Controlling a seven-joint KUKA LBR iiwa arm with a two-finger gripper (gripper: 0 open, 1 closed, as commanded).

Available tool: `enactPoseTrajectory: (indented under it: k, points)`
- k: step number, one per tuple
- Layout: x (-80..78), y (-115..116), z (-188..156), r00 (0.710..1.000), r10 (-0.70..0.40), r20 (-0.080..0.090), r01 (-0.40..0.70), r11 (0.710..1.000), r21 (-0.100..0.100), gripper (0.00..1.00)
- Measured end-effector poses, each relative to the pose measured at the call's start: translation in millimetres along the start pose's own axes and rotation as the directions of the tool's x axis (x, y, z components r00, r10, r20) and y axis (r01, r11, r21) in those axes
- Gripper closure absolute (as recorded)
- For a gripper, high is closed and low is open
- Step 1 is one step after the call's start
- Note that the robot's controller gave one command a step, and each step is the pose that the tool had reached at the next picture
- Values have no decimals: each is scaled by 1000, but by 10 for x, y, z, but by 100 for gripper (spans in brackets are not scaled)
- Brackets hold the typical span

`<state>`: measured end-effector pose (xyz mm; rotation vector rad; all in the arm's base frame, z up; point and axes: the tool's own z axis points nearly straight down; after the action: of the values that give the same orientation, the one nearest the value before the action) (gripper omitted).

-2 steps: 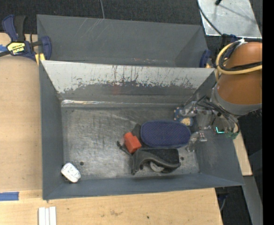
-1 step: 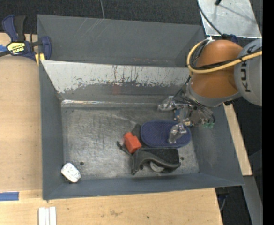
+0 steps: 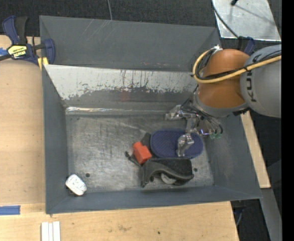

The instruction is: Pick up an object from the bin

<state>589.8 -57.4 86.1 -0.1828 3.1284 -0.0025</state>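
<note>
My gripper (image 3: pixel 180 130) hangs at the right side of the bin, its two metal fingers spread apart and open. One fingertip (image 3: pixel 184 144) is over the right part of a dark blue oval pad (image 3: pixel 163 143) lying on the bin floor. The other fingertip (image 3: pixel 175 115) is nearer the back wall, off the pad. Nothing is between the fingers. A small orange block (image 3: pixel 142 152) lies just left of the pad. A black curved strap-like thing (image 3: pixel 167 172) lies right in front of the pad, touching it.
A small white oval thing (image 3: pixel 76 185) lies alone in the bin's front left corner. The orange-covered wrist and its cables hang over the bin's right wall. Bare floor stretches across the left and middle of the bin.
</note>
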Motion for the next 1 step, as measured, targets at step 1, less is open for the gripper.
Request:
enactPoseTrajectory:
  k: [1]
  points:
    - [16,1,16,1000,-2,-9,2,1000,-1,100]
